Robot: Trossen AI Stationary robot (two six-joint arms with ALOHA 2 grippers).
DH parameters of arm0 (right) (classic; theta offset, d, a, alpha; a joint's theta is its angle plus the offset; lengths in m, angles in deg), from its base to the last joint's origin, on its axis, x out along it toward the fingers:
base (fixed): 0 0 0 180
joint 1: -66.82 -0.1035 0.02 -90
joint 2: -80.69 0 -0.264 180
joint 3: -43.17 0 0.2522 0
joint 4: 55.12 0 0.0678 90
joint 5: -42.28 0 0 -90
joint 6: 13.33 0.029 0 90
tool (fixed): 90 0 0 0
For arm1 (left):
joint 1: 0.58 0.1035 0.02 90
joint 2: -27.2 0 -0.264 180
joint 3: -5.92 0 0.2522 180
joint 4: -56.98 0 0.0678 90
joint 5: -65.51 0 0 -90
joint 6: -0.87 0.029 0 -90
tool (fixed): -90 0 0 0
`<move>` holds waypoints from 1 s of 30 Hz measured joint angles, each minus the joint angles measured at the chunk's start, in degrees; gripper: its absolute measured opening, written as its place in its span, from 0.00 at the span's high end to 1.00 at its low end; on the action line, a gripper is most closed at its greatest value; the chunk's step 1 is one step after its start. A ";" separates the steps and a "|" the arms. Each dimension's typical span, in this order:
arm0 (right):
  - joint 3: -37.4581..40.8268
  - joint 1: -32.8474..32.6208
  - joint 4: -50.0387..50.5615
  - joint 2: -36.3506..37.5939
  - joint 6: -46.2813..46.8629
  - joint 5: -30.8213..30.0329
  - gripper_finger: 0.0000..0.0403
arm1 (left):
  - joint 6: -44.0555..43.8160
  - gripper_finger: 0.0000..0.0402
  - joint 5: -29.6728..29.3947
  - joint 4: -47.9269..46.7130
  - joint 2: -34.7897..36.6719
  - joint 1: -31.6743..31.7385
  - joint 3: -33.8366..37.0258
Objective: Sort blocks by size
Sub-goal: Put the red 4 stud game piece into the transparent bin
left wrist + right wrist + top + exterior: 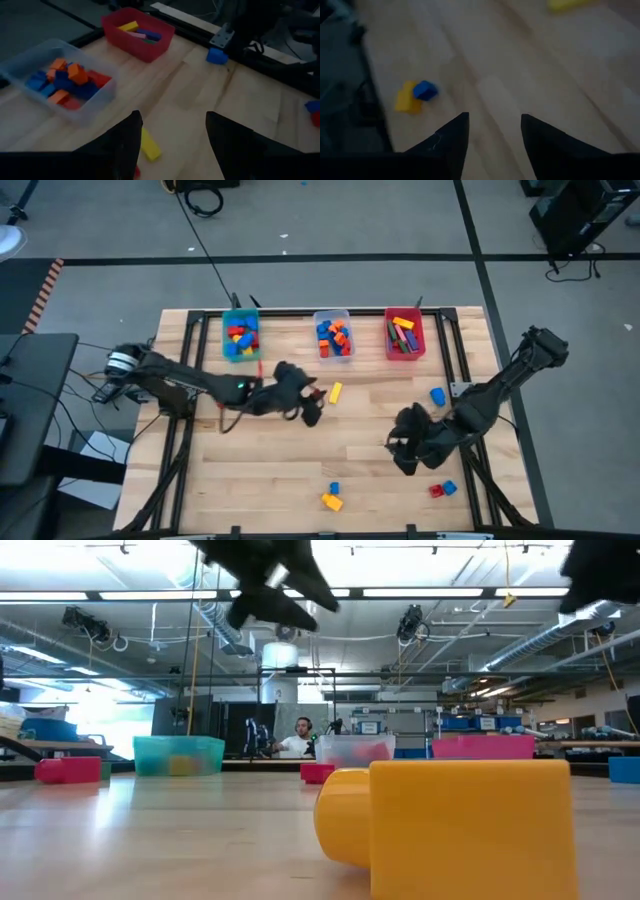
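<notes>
The overhead view is evenly lit from above, and soft shadows are cast beneath both dark arms onto the pale wooden table (300,470). In the low view, long ceiling strip lights (420,592) are seen glaring — the big yellow plastic brick (450,825) close to the lens is rendered soft. Both wrist views are dim and underexposed; the right one is blurred, with the small blue block (424,90) smeared.
</notes>
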 joint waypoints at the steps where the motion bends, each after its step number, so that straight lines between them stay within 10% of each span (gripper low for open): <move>1: 0.00 1.13 -3.26 -0.79 -3.77 1.22 0.50 | -0.77 0.43 -0.96 -0.27 1.49 -1.12 1.54; 8: -10.70 9.46 -2.93 -12.97 -17.02 11.35 0.35 | -7.57 0.43 -2.14 -4.36 9.14 -6.86 9.84; 19: -40.09 12.93 39.16 -41.24 -14.42 35.01 0.30 | -14.42 0.43 -2.14 -10.43 14.62 -14.98 15.42; 30: -39.52 1.73 38.63 -46.94 -5.58 43.67 0.30 | -13.87 0.43 -2.14 -10.19 14.62 -15.97 15.26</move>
